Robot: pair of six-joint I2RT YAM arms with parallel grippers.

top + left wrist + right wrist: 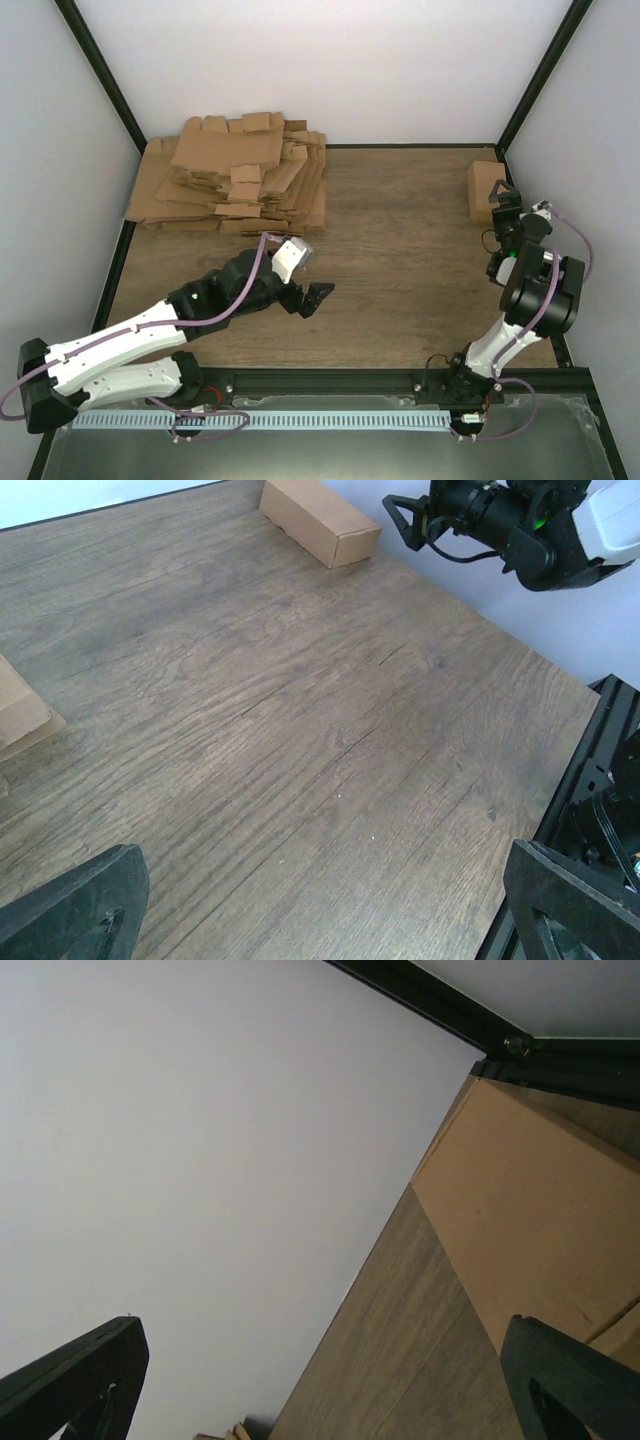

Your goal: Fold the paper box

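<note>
- Paper box point(484, 188): a closed, plain brown rectangular carton. It lies flat in the far right corner of the surface point(400, 260), close to the right wall and the black corner post point(500, 1048).
- Right pincer point(503, 197): spread wide. In the right wrist view its two dark fingers point(80, 1380) sit at opposite bottom corners with nothing between them.
- The right pincer is just beside the near end of the box and points toward it. The box lies ahead of the fingers, not between them, and I cannot tell whether the tips touch it.
- Right arm: bent upward from its base at the near right edge, with the wrist over the right side of the surface.
- Left pincer point(312, 298): also spread, holding nothing. The left wrist view shows only bare wood grain between its fingertips point(85, 905).
- The left pincer hangs high over the middle of the surface, well apart from the box. Its arm reaches in from the near left.
- Pile of flat cardboard blanks point(230, 175): loosely stacked with uneven edges at the far left of the surface. One corner of it shows at the left edge of the left wrist view.
</note>
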